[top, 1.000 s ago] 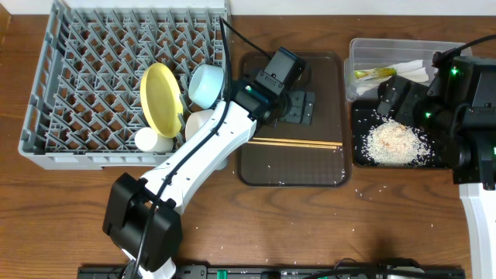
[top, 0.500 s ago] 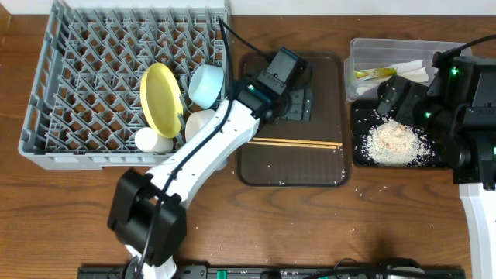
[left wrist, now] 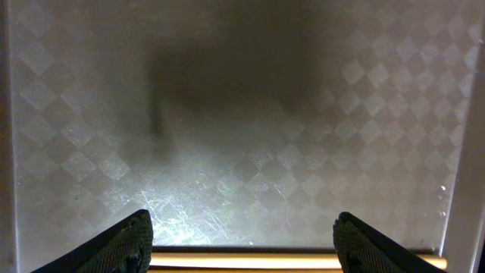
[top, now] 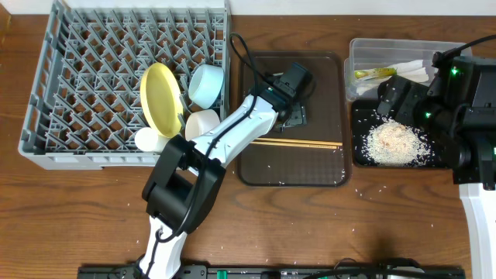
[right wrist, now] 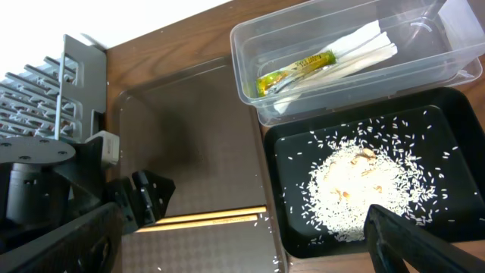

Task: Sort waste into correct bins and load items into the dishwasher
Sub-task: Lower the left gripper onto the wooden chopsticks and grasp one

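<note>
My left gripper (top: 289, 118) is open and empty, low over the brown tray (top: 325, 174), just above the pair of wooden chopsticks (top: 298, 142). In the left wrist view the chopsticks (left wrist: 242, 262) lie across the gap between the fingers (left wrist: 242, 244). The yellow plate (top: 159, 97), light blue bowl (top: 205, 84), white bowl (top: 203, 124) and white cup (top: 151, 141) sit in the grey dish rack (top: 77, 77). The clear tub (top: 364, 46) holds the wrapper (right wrist: 295, 67) and napkins (right wrist: 364, 45). Rice (top: 395, 142) lies in the black tray (top: 360, 155). My right gripper (right wrist: 250, 254) is open over it.
Loose rice grains are scattered on the brown tray and on the wooden table (top: 372, 225) near the black tray. The dish rack's wall stands right beside the brown tray's left edge. The left arm (top: 225, 139) crosses the rack's front right corner.
My left gripper has moved a little nearer and lower toward the chopsticks on the brown tray, and the arm's lower links have swung right. The right arm has not moved.
</note>
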